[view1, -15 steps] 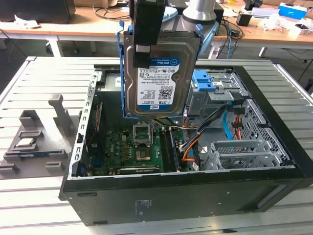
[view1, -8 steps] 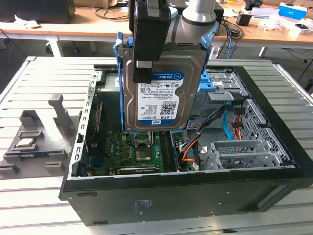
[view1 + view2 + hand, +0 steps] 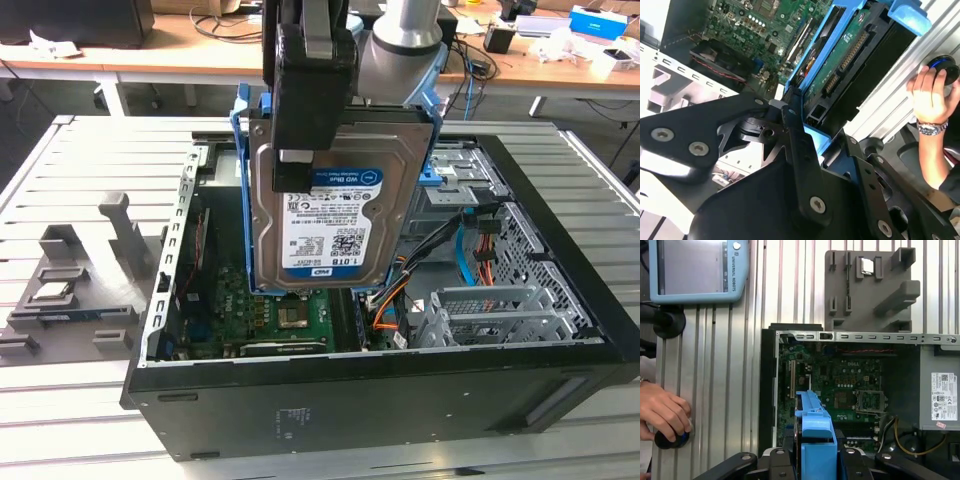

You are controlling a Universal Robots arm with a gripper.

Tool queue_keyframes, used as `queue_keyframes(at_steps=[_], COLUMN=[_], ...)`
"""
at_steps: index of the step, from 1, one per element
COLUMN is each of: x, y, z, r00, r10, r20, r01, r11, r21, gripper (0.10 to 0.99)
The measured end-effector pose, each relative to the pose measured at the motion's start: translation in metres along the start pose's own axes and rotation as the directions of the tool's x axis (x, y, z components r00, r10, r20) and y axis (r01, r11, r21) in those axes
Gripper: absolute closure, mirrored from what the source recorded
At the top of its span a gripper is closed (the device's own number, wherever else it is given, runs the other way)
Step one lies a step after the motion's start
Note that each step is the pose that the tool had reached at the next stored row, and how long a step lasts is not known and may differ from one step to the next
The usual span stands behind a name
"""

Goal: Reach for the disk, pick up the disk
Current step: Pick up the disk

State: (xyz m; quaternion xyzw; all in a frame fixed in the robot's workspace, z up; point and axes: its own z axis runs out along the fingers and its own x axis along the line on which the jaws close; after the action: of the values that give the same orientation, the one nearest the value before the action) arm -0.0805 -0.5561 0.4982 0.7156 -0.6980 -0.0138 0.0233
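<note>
As the disk [image 3: 330,215] is already clamped by the closed gripper [image 3: 312,95] and hangs upright above the open computer case [image 3: 560,330], the pick-up step is judged complete; a firm hold is called for.

The robot arm [image 3: 405,40] was a smooth silver-grey tube ending in a rounded joint. Its hand [image 3: 805,165] was built of matte black plates and angled links, fastened with round silver screws; in the exterior view it appeared as a glossy black block with a grey panel. A person's hand [image 3: 927,95] wore a silver metal wristwatch [image 3: 931,129]
</note>
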Motion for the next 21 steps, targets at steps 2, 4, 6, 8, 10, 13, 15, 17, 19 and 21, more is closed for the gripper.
queue_keyframes(at_steps=[2,4,6,8,10,13,15,17,19,21], x=[0.006,0.0107,0.0181,0.0239,0.0287,0.0358,0.0393,0.0434,0.0467,0.051], y=[0.0001,0.0002,0.0004,0.0006,0.0007,0.0009,0.0009,0.001,0.0011,0.0012], z=[0.0001,0.0002,0.0003,0.0005,0.0005,0.0006,0.0007,0.0008,0.0008,0.0009], r00=[1.0,1.0,1.0,1.0,1.0,1.0,1.0,1.0,1.0,1.0], r10=[0.0,0.0,0.0,0.0,0.0,0.0,0.0,0.0,0.0,0.0], r20=[-0.0001,0.0,0.0,0.0,-0.0002,-0.0001,-0.0002,-0.0002,-0.0002,-0.0002], r01=[0.0,0.0,0.0,0.0,0.0,0.0,0.0,0.0,0.0,0.0], r11=[1.0,1.0,1.0,1.0,1.0,1.0,1.0,1.0,1.0,1.0], r21=[0.0,0.0,0.0,0.0,0.0,0.0,0.0,0.0,0.0,0.0], gripper=[0.718,0.718,0.718,0.718,0.718,0.718,0.718,0.718,0.718,0.718])
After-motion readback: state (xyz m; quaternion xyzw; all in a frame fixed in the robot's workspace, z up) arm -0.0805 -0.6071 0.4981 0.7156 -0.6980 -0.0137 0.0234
